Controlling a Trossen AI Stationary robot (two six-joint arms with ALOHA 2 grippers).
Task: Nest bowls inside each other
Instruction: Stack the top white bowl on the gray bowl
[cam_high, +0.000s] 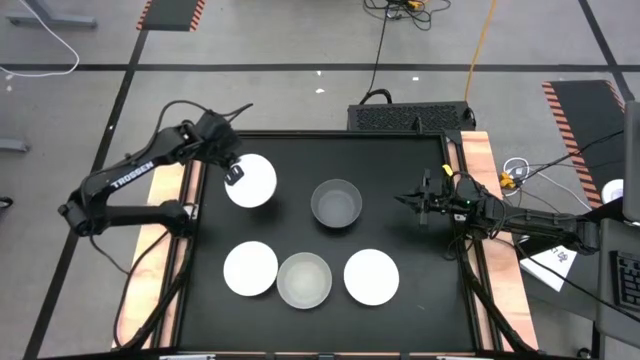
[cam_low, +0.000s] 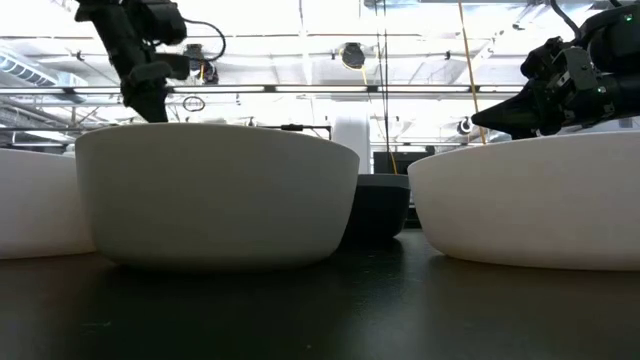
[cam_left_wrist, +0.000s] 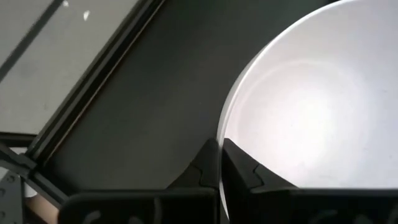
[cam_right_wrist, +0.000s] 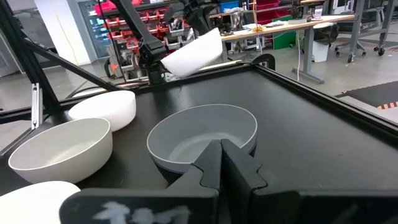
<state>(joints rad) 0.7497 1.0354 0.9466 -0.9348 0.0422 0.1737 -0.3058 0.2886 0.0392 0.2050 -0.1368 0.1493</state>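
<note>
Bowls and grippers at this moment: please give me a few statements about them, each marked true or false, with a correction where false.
1. The left gripper is shut on the rim of a white bowl and holds it tilted above the table. True.
2. The right gripper holds the dark grey bowl. False: it is shut on nothing, beside that bowl and apart from it.
3. Five bowls show in the high view. True.
4. The pale grey translucent bowl sits between two white bowls in the near row. True.
5. Two bowls are already nested. False: no nested pair can be seen.
</note>
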